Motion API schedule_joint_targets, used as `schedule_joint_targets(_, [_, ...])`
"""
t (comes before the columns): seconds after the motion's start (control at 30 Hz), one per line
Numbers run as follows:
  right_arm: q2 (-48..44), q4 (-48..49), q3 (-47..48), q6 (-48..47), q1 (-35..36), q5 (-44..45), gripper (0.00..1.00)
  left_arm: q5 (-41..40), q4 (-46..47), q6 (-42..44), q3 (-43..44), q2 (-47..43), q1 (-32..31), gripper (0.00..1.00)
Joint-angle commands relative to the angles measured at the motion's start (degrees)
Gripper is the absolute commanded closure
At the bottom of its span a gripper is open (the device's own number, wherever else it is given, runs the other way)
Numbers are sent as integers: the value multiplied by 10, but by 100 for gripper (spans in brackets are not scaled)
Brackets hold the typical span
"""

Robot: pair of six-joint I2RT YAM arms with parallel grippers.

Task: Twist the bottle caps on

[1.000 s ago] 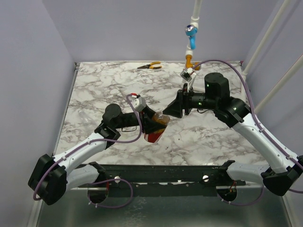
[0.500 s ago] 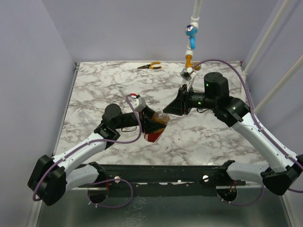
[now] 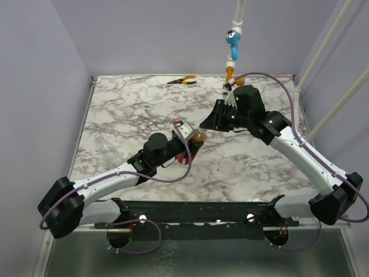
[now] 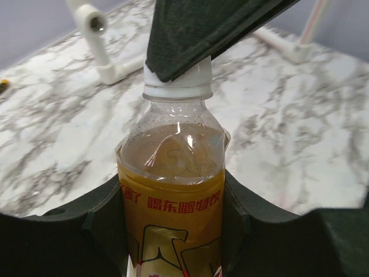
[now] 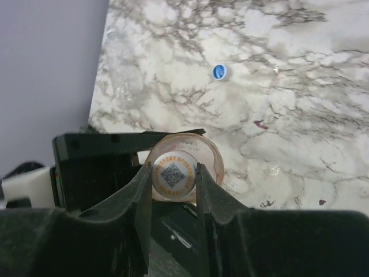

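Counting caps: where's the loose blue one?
Right wrist view: the small bright-blue plastic cap lies on the marble tabletop, upper centre, beyond the clear plastic bottle.

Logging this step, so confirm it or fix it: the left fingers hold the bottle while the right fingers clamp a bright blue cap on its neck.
Only the colour is wrong. The cap that the right fingers clamp on the bottle is white, as the left wrist view shows; the blue cap lies loose on the table. The left fingers do hold the bottle.
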Motion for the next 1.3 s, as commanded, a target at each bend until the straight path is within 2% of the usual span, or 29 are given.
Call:
schedule_joint_targets(0.0, [32,-58,0,103,10,86,99,-193,82,133,66,37,-66,75])
schedule_joint_targets(0.23, [63,-66,7,173,18,147,99,-338,126,228,102,111,-127,75])
schedule_joint_targets(0.43, [84,-44,11,231,19,142,99,-437,217,366,106,169,-170,75])
schedule_joint_targets(0.53, [91,-33,11,258,19,135,99,-461,280,451,97,197,-185,75])
schedule_joint_targets(0.83, [113,3,6,340,19,63,99,-444,443,679,62,268,-198,75])
schedule_joint_targets(1.07, [109,31,3,384,19,20,99,-412,489,801,39,298,-206,75])
schedule_joint_targets(1.27, [109,39,3,388,19,0,99,-394,488,857,15,301,-216,75])
